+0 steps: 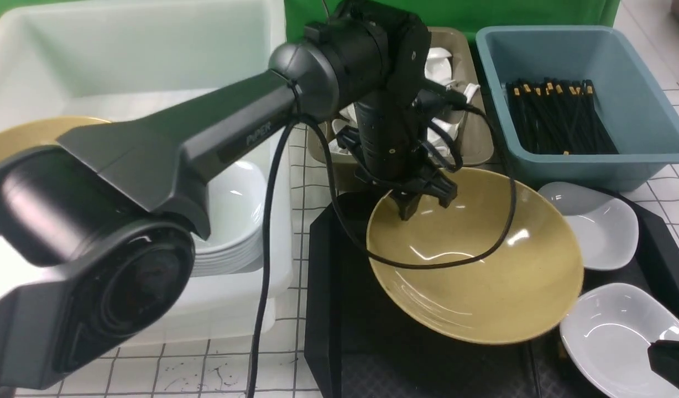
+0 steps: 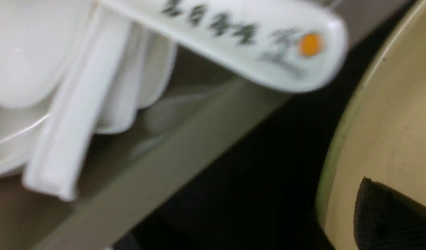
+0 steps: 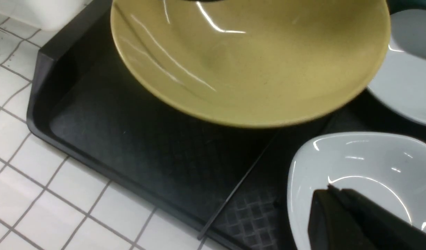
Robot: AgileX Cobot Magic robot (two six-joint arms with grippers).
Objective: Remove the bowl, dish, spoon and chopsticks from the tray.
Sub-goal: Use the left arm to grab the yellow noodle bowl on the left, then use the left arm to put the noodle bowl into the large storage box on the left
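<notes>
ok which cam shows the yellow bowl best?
Front view: nearly the whole bowl shows, tilted, with the left gripper on its far rim. Right wrist view crops the far side. Left wrist view catches only a blurred strip of rim.

Couldn't read the lettering on the spoon handle in the left wrist view, way too smeared. Could make out both fingertips of the left gripper at the bowl rim. Only caught a cropped corner of the right gripper, jaws unreadable.

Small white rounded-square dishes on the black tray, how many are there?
2. One small white dish lies far right, beside the glossy mustard-yellow bowl; the other near right. The bowl may hide more.
</notes>
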